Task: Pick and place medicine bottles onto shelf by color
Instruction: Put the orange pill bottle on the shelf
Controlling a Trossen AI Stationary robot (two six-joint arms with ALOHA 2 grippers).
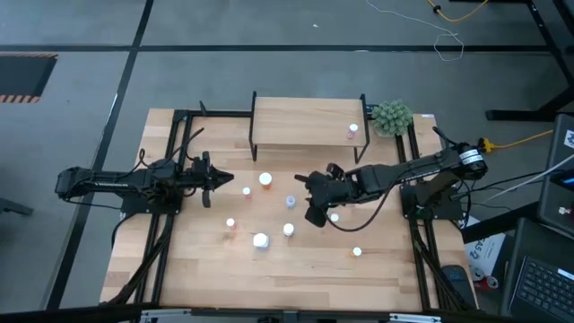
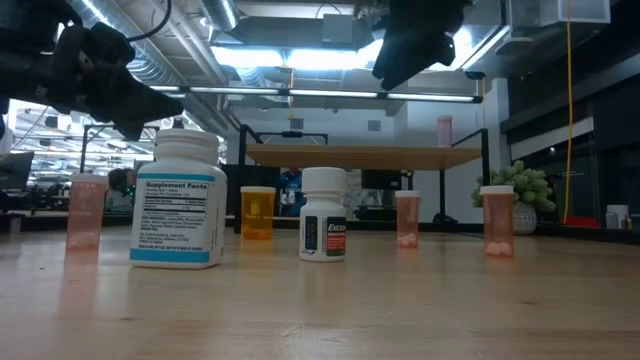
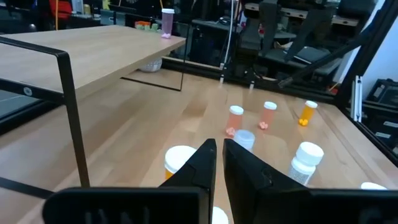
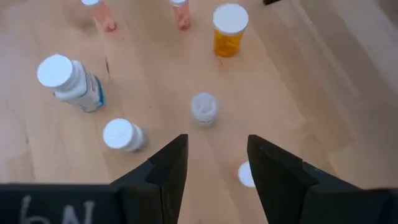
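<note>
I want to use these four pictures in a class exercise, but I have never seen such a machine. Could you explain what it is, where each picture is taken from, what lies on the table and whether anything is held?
It is a robot with two dark arms at a wooden table. One picture looks straight down, one looks level across the tabletop, and two come from cameras on the arms' wrists. The left gripper is shut and empty. The right gripper is open and holds nothing, above the scattered medicine bottles. These include a big white bottle, a small white one, an orange one and pink ones. A raised shelf carries one pink bottle; a green plant stands beside it.
</note>
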